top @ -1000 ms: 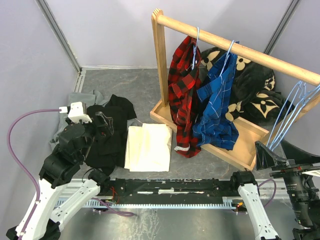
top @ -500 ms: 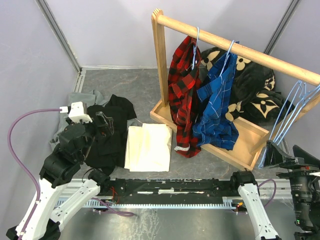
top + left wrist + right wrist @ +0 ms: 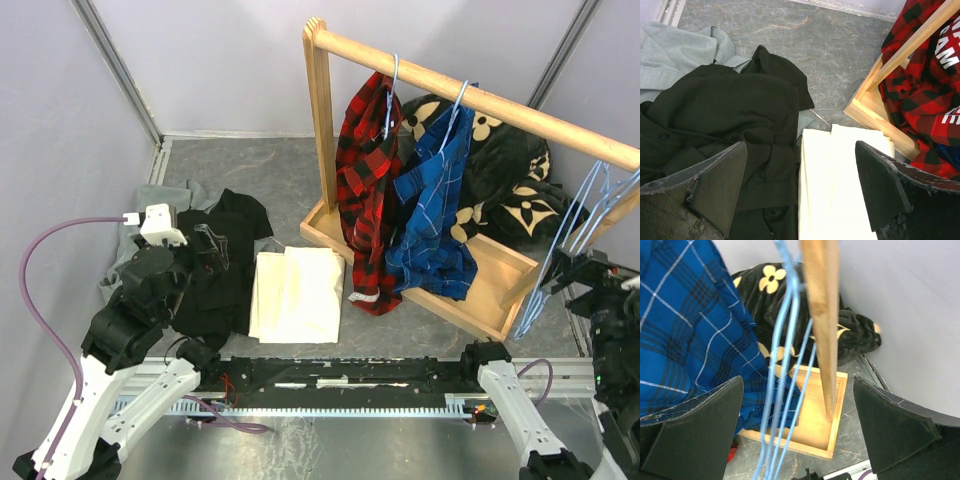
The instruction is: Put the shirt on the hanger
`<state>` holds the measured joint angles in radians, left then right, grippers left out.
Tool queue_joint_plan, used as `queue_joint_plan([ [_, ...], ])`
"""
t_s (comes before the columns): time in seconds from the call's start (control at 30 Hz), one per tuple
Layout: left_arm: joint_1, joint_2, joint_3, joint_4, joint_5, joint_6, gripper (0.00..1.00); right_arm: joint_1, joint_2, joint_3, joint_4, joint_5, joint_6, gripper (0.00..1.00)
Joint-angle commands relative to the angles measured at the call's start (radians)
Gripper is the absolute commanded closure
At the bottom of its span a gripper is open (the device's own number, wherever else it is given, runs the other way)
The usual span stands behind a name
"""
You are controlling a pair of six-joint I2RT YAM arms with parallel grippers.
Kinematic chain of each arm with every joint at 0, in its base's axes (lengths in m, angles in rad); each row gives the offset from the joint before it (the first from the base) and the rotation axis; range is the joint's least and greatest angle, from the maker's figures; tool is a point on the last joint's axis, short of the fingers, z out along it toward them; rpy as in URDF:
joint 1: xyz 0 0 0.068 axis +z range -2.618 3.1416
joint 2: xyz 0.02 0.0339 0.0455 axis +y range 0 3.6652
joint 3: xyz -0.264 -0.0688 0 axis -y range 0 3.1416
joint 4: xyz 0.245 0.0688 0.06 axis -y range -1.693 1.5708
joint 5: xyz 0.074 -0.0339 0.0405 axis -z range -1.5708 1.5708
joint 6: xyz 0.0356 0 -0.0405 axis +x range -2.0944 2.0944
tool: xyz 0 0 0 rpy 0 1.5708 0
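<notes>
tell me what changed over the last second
The right gripper moved away from the near edge, to the empty light-blue hangers at the right end of the wooden rack. Its jaws are open with the hanger wires between them, and nothing is gripped yet. The left gripper stayed open above the black shirt. The shirt and the cream cloth did not move.

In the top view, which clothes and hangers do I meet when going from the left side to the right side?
grey shirt → black shirt → cream cloth → red checked shirt → blue checked shirt → light-blue hangers
</notes>
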<state>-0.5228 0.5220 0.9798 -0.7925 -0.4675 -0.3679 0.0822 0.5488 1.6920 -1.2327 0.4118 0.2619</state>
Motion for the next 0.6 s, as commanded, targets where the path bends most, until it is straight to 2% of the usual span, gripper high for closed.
queue_joint_plan([
  [0.0, 0.006, 0.002, 0.009, 0.010, -0.008, 0.052, 0.06, 0.001, 0.105, 0.083, 0.031, -0.108, -0.072, 0.02],
  [0.17, 0.005, 0.002, 0.012, 0.003, -0.007, 0.054, 0.06, 0.001, 0.174, 0.120, 0.089, -0.022, -0.065, 0.03],
  [0.37, 0.005, 0.004, 0.015, -0.002, -0.003, 0.057, 0.06, 0.002, 0.195, 0.061, 0.188, 0.049, -0.115, 0.03],
  [0.57, 0.006, 0.004, 0.001, 0.001, 0.001, 0.051, 0.06, 0.001, 0.228, -0.012, 0.261, -0.165, -0.168, 0.04],
])
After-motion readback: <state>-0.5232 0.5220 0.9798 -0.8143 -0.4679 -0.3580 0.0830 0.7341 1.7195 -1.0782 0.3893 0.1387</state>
